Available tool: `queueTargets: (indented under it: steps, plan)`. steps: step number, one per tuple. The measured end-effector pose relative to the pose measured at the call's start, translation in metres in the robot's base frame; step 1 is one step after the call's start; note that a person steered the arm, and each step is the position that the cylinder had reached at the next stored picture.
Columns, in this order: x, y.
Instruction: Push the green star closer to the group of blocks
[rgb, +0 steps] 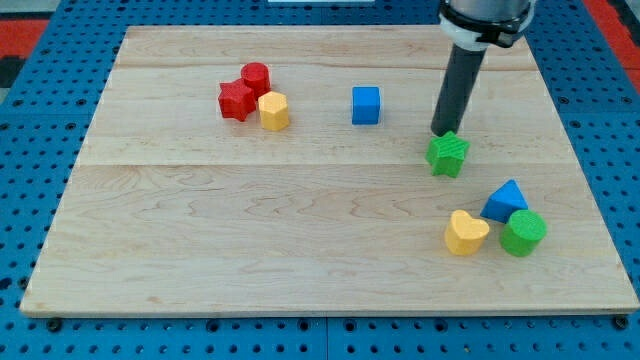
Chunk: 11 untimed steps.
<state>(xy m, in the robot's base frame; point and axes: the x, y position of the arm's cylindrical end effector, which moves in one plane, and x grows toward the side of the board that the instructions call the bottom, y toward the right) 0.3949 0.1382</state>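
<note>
The green star lies at the view's right of the wooden board. My tip stands right at the star's top edge, touching or nearly touching it. Below and right of the star sits a group of three blocks: a blue triangle, a yellow heart and a green cylinder. The star is a short gap above this group.
A blue cube lies left of my tip. At the view's upper left a red cylinder, a red star and a yellow hexagonal block cluster together. Blue pegboard surrounds the board.
</note>
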Motion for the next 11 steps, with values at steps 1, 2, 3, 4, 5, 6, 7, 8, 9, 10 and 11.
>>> queueTargets:
  steps: [1,2,3,4,5,6,7,8,9,10,11]
  plan:
    - [-0.001,-0.027]
    - [0.0,-0.033]
    - [0.008,-0.023]
    - [0.019,-0.009]
    - [0.034,0.001]
    - [0.047,0.006]
    - [0.055,0.015]
    - [0.062,0.019]
    - [0.066,0.019]
    - [0.067,0.019]
    - [0.054,0.019]
